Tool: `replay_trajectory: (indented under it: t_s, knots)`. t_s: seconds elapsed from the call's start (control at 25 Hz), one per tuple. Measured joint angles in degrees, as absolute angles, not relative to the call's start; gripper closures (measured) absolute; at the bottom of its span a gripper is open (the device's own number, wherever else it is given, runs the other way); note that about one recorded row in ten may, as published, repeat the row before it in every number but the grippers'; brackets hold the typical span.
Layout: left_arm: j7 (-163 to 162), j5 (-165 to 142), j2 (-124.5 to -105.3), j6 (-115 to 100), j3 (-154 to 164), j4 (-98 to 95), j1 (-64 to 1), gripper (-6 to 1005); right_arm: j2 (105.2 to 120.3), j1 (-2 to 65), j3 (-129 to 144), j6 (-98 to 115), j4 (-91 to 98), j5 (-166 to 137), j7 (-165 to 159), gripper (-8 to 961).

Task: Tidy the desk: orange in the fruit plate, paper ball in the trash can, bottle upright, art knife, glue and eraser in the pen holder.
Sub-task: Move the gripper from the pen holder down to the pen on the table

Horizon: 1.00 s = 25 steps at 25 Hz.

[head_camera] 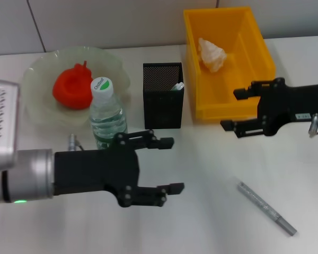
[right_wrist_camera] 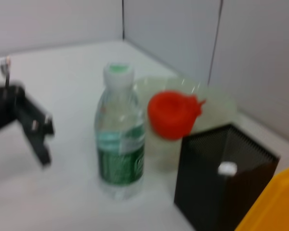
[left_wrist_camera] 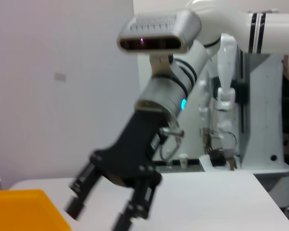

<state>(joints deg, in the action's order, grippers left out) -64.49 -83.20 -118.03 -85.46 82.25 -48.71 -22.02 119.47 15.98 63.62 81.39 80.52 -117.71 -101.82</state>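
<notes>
From the head view there is one of each thing. One clear plastic water bottle (head_camera: 107, 114) with a green label stands upright, long axis vertical, white cap up, just in front of one pale green glass fruit plate (head_camera: 42, 114) that holds one orange-red fruit (head_camera: 72, 87). One black mesh pen holder (head_camera: 163, 95) stands between the bottle and one yellow plastic bin (head_camera: 244, 106); a small white-tipped item pokes out of the holder, and one crumpled paper ball (head_camera: 212, 54) lies in the bin. One slim grey art knife (head_camera: 266, 208) lies flat on the white desk (head_camera: 212, 174), well apart from the holder, its long axis running diagonally — one end toward the holder, the other toward the near right corner.

The left gripper (head_camera: 172, 164) hovers just in front of the bottle, released, jaws spread and empty. The right gripper (head_camera: 234, 110) hangs at the bin's front wall, also spread, holding nothing.

The left wrist view shows the right gripper (left_wrist_camera: 102, 215) — fingers parted — beside a corner of the yellow bin (left_wrist_camera: 29, 209).

The right wrist view shows the upright bottle (right_wrist_camera: 120, 139), the fruit (right_wrist_camera: 173, 114) on the plate behind it, and the pen holder (right_wrist_camera: 216, 187).
</notes>
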Motion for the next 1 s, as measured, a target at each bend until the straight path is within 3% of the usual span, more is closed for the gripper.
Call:
replay_trajectory:
  t_s: [0.28, 0.44, 1.0]
  knots:
    - [-63.11, -83.23, -117.61, -88.08, 78.63, -48.56, -20.50, 200, 119.47, 16.60, 68.01, 84.73, 84.97, -126.48, -109.49, 164]
    - [-63.03, -83.24, -116.37, -89.17, 78.09, -46.64, -20.79, 200, 119.41, 17.34, 70.08, 87.09, 86.88, -129.27, -113.14, 164]
    - [-63.01, -83.23, -116.89, -89.14, 78.16, -46.31, -21.12, 200, 119.18, 20.96, 74.05, 96.11, 90.75, -140.96, -126.00, 165]
